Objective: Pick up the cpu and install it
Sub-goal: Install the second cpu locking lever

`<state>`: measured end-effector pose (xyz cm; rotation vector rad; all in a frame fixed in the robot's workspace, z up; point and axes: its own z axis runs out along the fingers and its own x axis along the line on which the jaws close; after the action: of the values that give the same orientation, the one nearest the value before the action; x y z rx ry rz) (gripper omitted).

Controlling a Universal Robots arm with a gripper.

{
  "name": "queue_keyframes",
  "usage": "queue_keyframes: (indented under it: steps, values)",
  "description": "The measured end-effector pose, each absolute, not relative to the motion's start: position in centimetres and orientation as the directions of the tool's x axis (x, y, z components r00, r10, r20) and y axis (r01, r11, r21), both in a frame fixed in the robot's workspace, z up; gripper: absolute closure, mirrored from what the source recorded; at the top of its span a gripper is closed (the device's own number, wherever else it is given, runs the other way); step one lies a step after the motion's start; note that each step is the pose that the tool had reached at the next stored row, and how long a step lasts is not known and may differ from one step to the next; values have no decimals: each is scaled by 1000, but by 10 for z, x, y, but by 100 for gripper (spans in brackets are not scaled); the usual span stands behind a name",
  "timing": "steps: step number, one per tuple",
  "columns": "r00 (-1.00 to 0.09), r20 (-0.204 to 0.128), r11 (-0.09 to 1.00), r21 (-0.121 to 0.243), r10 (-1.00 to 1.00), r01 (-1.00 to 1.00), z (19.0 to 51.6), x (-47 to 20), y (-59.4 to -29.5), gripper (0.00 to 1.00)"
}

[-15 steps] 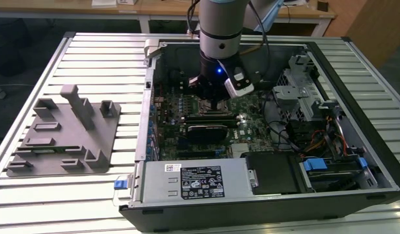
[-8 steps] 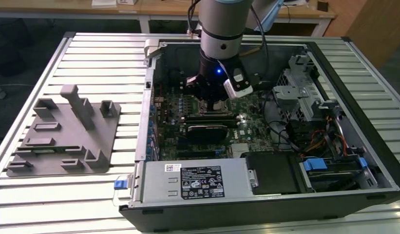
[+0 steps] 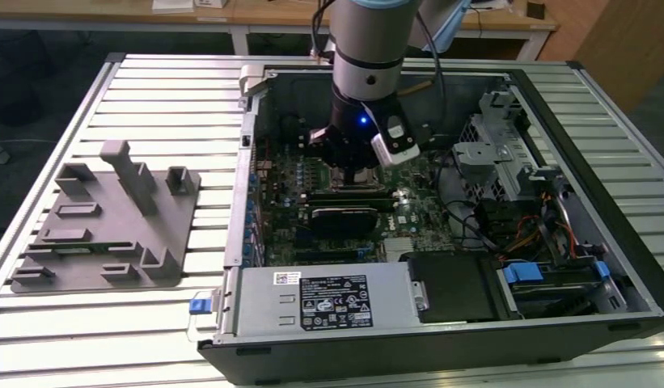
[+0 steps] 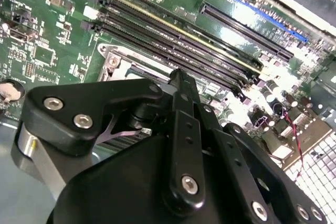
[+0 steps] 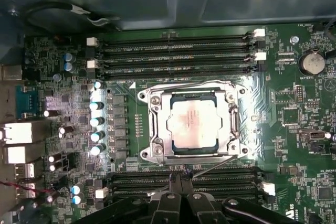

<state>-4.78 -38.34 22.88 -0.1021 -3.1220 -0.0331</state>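
The cpu [image 5: 192, 123], a flat square chip with a shiny silver top and thin pale rim, is sitting inside the metal-framed socket [image 5: 155, 124] on the green motherboard [image 5: 294, 129]. The end effector [image 5: 181, 181] is hovering just beside the socket with its fingers [image 4: 181, 90] pressed together, gripping nothing.

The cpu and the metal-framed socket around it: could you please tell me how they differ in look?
In the first wrist view, the cpu is a plain, smooth silver square; the socket is a wider metal frame with corner screws. The cpu lies inside, the socket encloses it. Both are square, metallic and flat on the motherboard.
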Motion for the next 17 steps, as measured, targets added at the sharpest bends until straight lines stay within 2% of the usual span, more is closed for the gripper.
queue_keyframes:
  steps: [5,11,17]
  values:
    - [-998,19,997,31,65,66,226,-48,-390,89]
    - [-998,22,995,79,64,66,223,-51,-395,89]
    - [-998,24,993,103,63,66,219,-56,-399,89]
